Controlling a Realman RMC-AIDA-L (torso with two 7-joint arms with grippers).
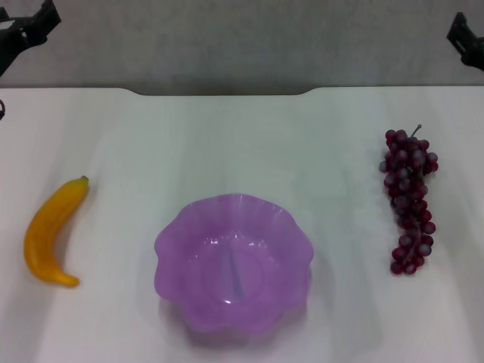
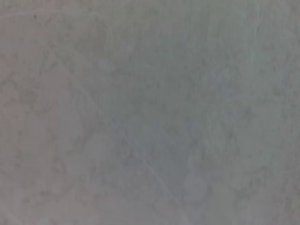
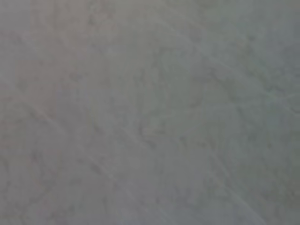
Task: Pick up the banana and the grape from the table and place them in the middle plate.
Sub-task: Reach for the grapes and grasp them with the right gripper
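White table (image 1: 227, 136), both fruits lying outside the middle plate (image 1: 291, 231).

You have the banana (image 1: 50, 231) well to the plate's left and the grape (image 1: 409, 200) well to its right, each with its long axis running roughly from near side to far. Your left gripper (image 1: 23, 30) sits beyond the plate at the far left, so take the banana with it; your right gripper (image 1: 467, 34) at the far right suits the grape. You cannot tell either gripper's opening; neither holds anything.
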